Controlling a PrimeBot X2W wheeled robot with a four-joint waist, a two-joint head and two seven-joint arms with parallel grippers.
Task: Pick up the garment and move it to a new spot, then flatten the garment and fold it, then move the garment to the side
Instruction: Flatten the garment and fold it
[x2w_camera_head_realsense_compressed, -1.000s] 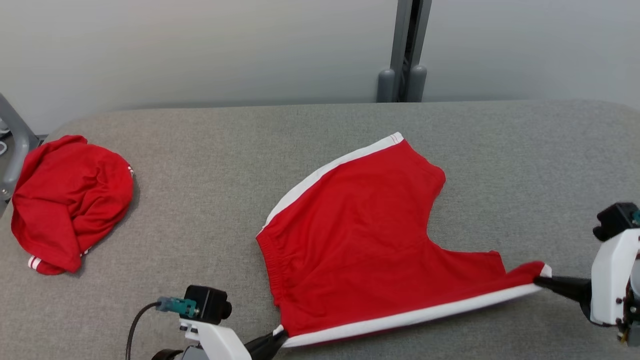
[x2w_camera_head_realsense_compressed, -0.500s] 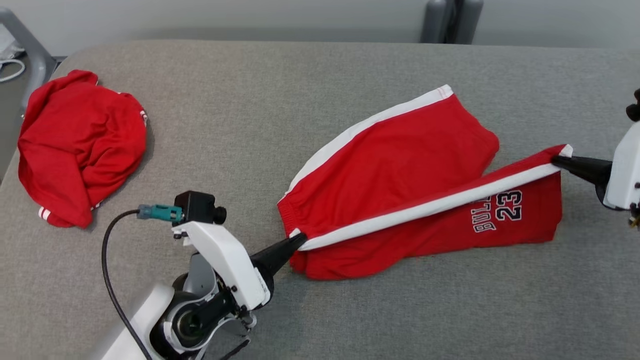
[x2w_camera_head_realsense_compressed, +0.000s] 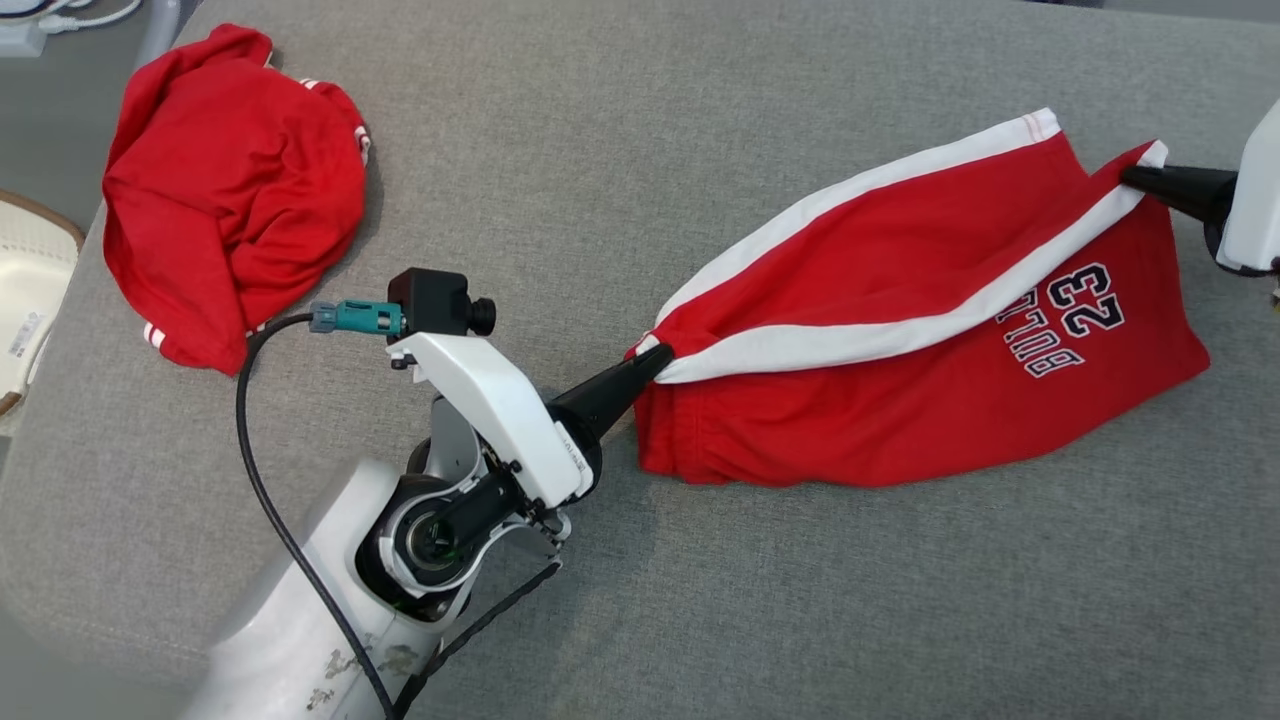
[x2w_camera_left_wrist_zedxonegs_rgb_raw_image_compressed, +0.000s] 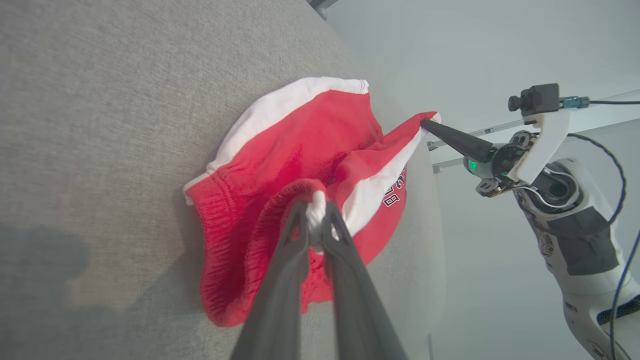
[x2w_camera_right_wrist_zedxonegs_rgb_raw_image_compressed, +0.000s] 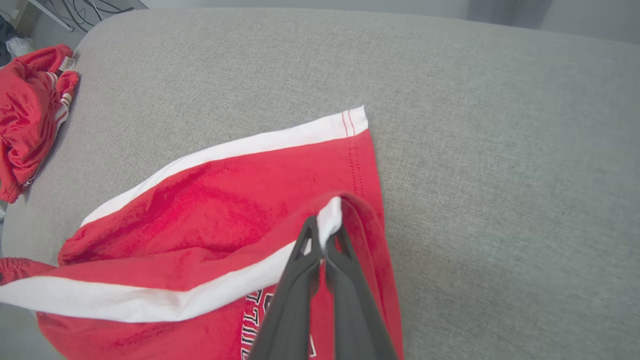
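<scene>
Fold in hand: red basketball shorts (x2w_camera_head_realsense_compressed: 900, 400) draped on the bench (x2w_camera_head_realsense_compressed: 700, 600).
Left tool (x2w_camera_head_realsense_compressed: 660, 352) pinches the waistband corner, right tool (x2w_camera_head_realsense_compressed: 1135, 172) the hem corner; next, probably lay the held striped edge onto the far edge and release.

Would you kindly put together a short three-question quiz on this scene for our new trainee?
1. True or false: the left gripper and the right gripper are both shut on the red shorts.
2. Which number is printed on the shorts? A) 32 B) 23 C) 45
3. In a few words: what else lies on the grey surface, over on the robot's left and apart from the shorts?

Key
1. True: each gripper pinches an end of the same white side stripe.
2. B
3. A crumpled red garment.
</scene>
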